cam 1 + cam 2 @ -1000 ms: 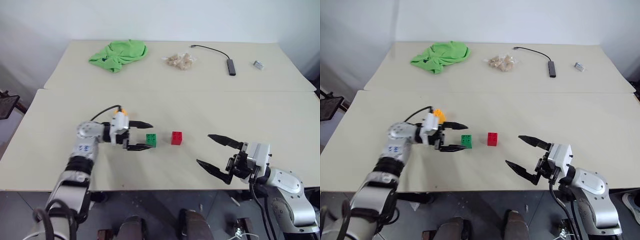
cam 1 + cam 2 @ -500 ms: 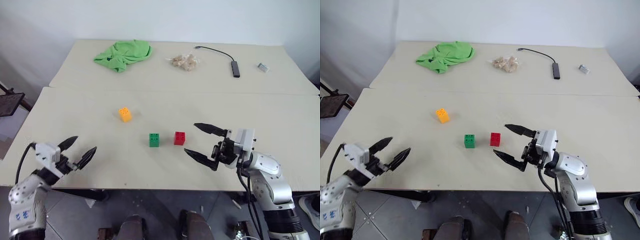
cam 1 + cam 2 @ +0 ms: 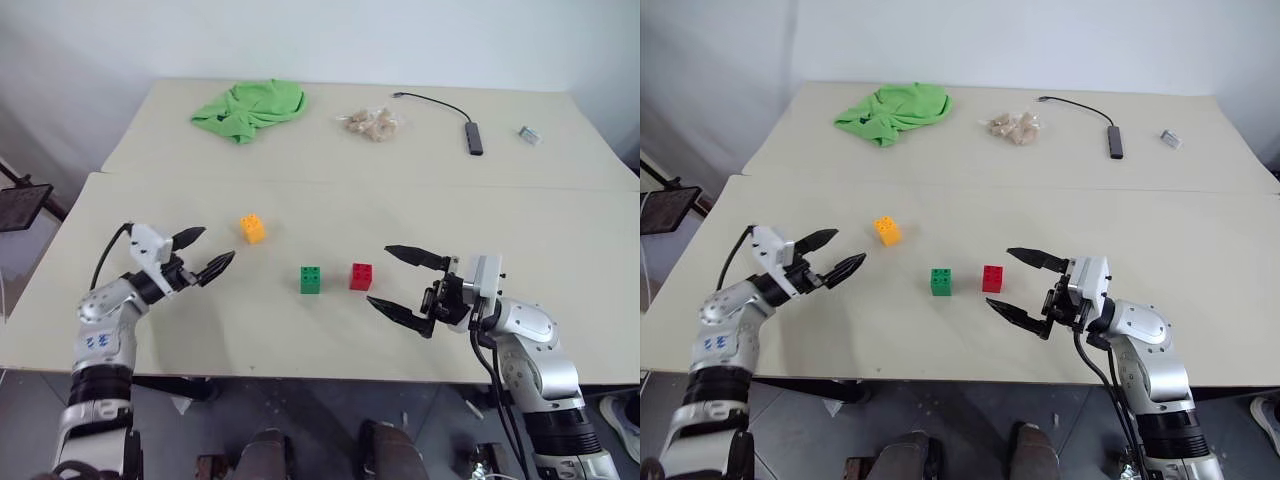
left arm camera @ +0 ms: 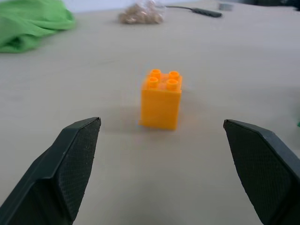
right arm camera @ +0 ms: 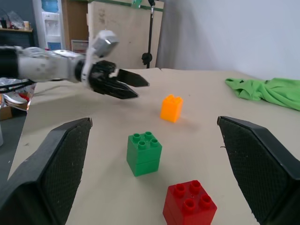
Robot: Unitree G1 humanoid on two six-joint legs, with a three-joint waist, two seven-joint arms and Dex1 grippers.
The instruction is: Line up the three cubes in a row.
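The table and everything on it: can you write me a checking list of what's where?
Surface: two beige tables pushed together.
Job's things: green studded plastic cube beside red studded plastic cube, a small gap between them; yellow-orange studded plastic cube apart, off their line.
Clutter: crumpled green cloth, clear bag of tan pieces, small grey metal piece.
Grippers: left gripper, jaws open, empty; right gripper, jaws open, empty.
Cables: black cable with adapter.
Surroundings: white wall.

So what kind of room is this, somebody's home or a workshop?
Probably a lab or workshop, not a home. Two plain beige tables stand against a bare white wall, with stray odds such as a black cable with an adapter. The right wrist view shows wooden panels and a stand behind.
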